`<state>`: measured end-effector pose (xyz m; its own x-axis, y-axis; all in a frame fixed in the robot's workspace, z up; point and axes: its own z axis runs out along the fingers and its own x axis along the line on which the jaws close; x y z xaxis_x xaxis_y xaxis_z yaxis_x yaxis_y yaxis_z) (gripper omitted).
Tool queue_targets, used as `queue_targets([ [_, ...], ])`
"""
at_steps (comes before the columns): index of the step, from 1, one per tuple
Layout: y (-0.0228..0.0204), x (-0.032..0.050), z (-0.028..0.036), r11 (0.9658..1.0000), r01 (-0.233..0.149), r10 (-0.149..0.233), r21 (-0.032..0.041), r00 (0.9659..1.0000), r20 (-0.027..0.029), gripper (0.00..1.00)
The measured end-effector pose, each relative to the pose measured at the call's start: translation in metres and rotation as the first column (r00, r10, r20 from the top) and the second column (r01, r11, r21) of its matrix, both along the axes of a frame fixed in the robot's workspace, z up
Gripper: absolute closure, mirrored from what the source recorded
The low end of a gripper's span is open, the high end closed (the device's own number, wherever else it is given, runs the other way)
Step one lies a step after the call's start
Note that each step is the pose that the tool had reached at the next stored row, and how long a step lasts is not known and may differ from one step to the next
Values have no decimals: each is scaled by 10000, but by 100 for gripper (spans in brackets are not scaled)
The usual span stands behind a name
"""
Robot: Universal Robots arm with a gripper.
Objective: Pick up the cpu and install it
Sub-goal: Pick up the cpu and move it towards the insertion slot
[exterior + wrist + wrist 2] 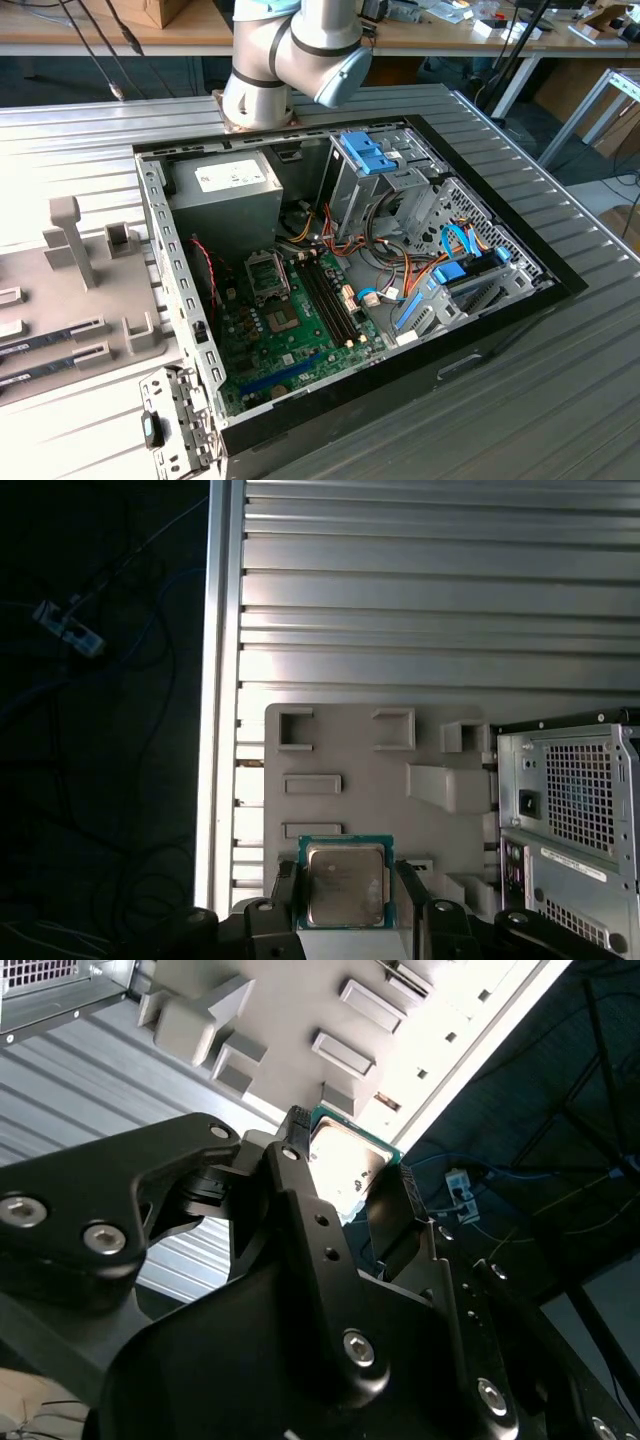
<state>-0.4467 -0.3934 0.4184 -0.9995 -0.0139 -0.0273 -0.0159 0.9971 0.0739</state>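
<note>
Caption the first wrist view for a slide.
Gripper holds the cpu by two opposite edges; grey fixture plate and ribbed metal table beyond.

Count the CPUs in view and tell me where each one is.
1. The cpu is clamped in the claw, as both wrist views show, with the grey fixture plate behind it, beside the computer case. Others could lie hidden inside the case.

An open computer case (400,378) lies on the ribbed metal table (560,400), green motherboard (265,340) and grey power supply (225,190) inside; a grey fixture tray (110,285) sits at the exterior view's left.
</note>
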Motion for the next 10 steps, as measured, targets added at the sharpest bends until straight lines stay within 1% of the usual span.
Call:
queue_targets([
  [10,0,71,-6,10000,1,-1,-25,10000,0,53],
])
